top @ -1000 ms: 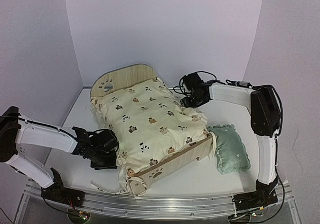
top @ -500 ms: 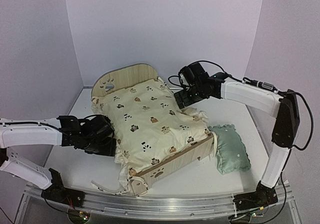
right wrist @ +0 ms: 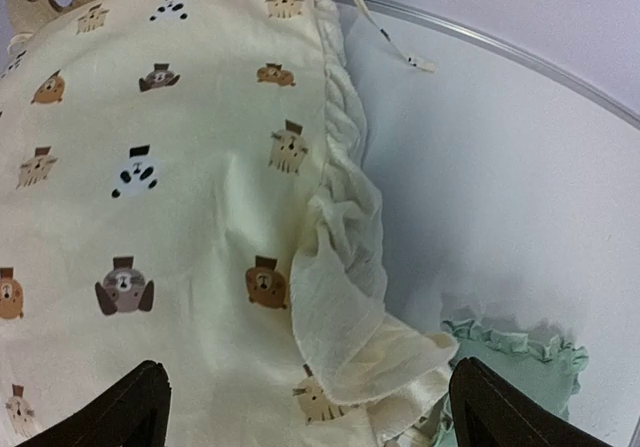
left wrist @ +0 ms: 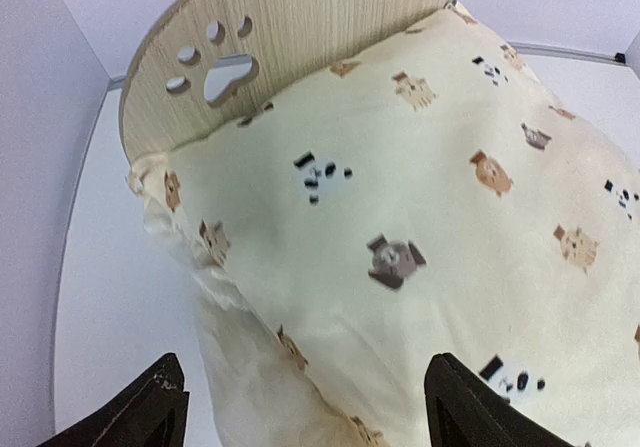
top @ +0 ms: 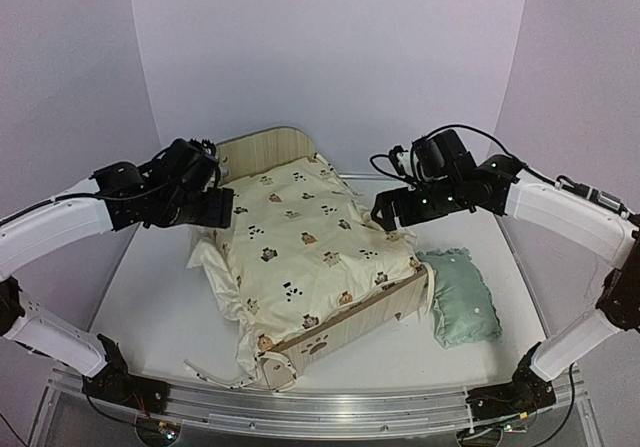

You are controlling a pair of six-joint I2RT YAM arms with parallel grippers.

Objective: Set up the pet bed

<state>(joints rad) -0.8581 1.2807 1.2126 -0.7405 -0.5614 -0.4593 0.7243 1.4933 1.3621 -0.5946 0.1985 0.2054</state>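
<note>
My left gripper point(top: 212, 207) and right gripper point(top: 385, 213) hung spread and empty; I judged the pet bed point(top: 335, 337) light, rigid wood, best pinched at its headboard point(top: 262, 147) rim.

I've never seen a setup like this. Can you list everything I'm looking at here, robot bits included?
pet bed: one, light wood, paw-print cutout in the headboard, mid-table
cushion: one, cream with small animal prints, lying in the pet bed, edges spilling over its sides
ties: at least two seen, cream, trailing on the table by the bed's near corner and the headboard's right corner
pillow: one, mint green, frilled, on the table beside the bed's foot
table: one, white, under everything
arms: two, white and black, left arm, right arm
left gripper: black, open, empty, above the cushion near the headboard
right gripper: black, open, empty, above the cushion's frilled edge
</note>
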